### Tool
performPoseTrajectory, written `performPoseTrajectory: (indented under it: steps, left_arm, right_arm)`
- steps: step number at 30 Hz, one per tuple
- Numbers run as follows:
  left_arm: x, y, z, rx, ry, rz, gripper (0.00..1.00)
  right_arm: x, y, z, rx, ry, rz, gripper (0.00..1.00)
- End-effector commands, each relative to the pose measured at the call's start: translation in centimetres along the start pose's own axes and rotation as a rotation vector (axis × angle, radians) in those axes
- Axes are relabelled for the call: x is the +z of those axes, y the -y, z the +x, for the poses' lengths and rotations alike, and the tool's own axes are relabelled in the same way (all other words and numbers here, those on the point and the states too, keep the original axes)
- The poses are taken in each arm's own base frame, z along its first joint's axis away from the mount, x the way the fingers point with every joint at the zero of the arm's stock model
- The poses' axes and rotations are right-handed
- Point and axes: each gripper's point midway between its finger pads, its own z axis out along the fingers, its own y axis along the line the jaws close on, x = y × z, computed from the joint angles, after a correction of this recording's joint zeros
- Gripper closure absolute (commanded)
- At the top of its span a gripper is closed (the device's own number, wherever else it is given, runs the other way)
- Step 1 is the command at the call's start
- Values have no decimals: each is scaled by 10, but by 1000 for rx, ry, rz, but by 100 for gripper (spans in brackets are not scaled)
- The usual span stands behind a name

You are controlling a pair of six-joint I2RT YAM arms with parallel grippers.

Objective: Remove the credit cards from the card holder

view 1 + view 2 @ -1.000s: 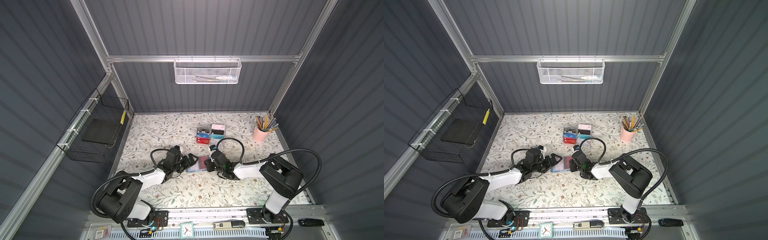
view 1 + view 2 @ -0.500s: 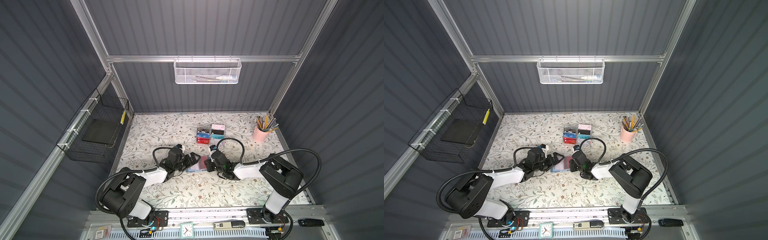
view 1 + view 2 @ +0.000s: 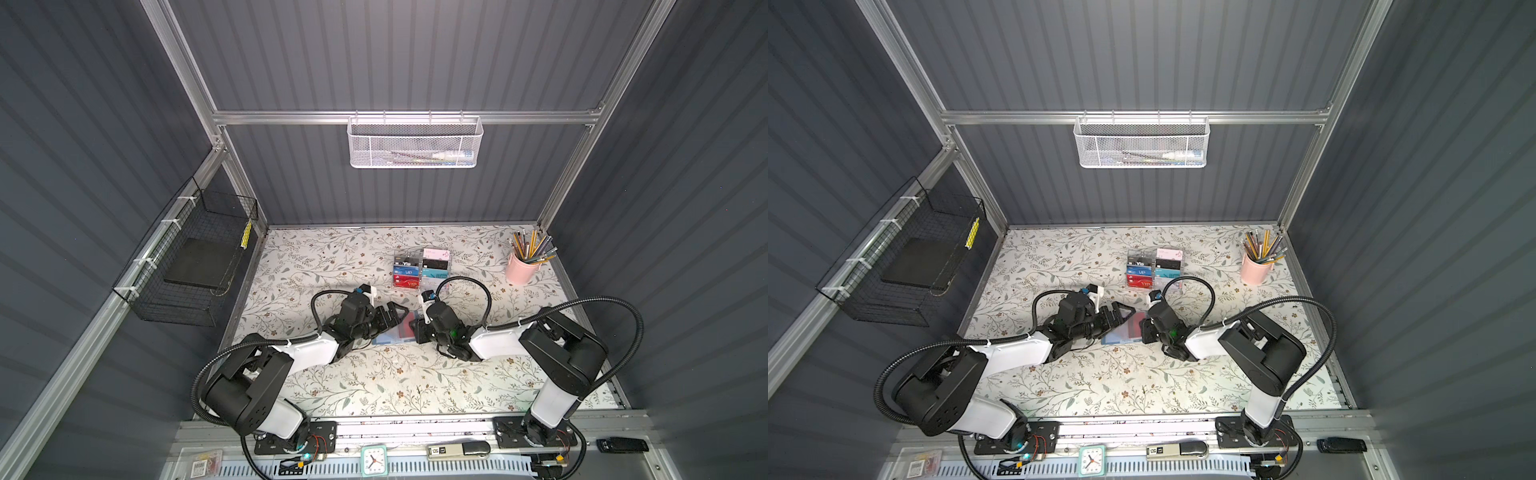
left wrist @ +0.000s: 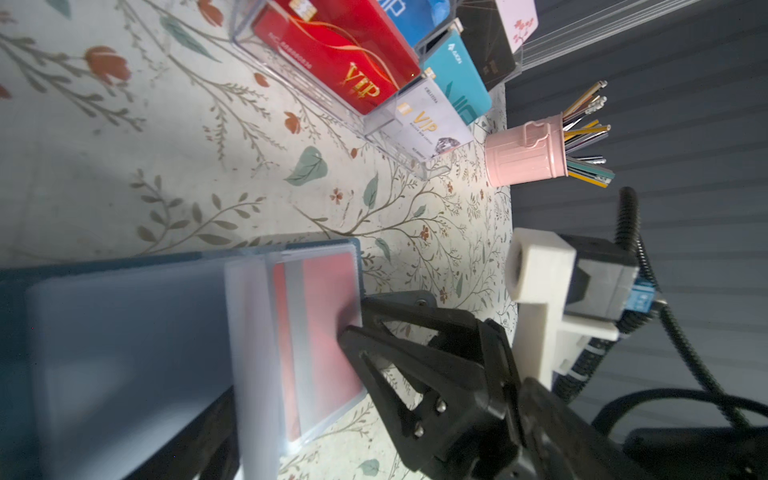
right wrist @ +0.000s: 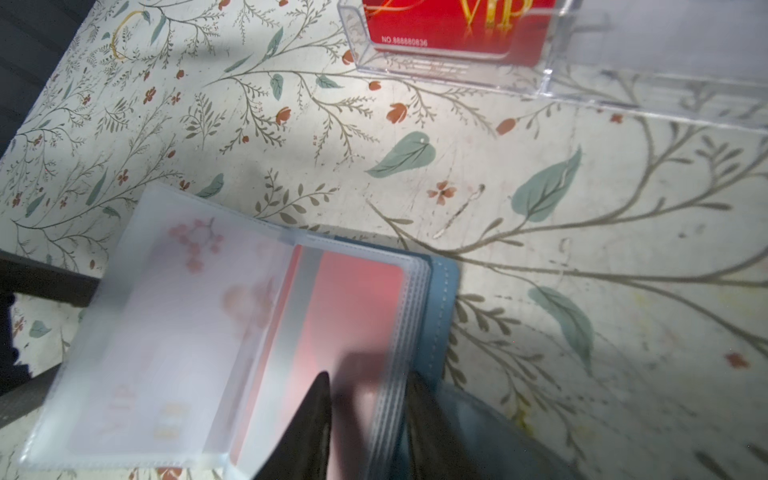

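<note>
Floral tabletop (image 3: 374, 386), right arm (image 3: 498, 347) low; right tool (image 3: 417, 329) seemingly pinching card holder (image 3: 384, 340)

On my feed the table (image 3: 332, 257), under a pale floral cloth, fills the lower middle of both top views. Near the centre of the frame the slate-blue card holder (image 3: 384, 340) lies open on it (a red card (image 5: 357, 316) shows through one clear sleeve), and the clear acrylic card rack (image 3: 422, 272) stands just above it in the picture. The pink pencil cup (image 3: 521, 270) stands at the cloth's upper right, well apart from both.
</note>
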Motion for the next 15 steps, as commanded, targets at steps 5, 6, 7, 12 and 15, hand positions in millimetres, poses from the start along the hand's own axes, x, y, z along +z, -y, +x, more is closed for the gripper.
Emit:
performPoseTrajectory:
  steps: [5,6,7,12,15]
  left_arm:
    - [12,25,-4,14,2,57,0]
    - [14,26,-3,14,-1,57,0]
    - [16,26,-2,14,-5,56,0]
    - [25,27,2,12,-14,62,0]
    - [28,26,3,5,-15,63,0]
  right_arm:
    - [-13,14,24,33,-81,10,60]
    - [-15,15,23,35,-77,10,60]
    - [-16,16,22,38,-72,11,60]
    - [-28,23,19,53,-49,17,58]
    - [-37,28,19,61,-39,24,58]
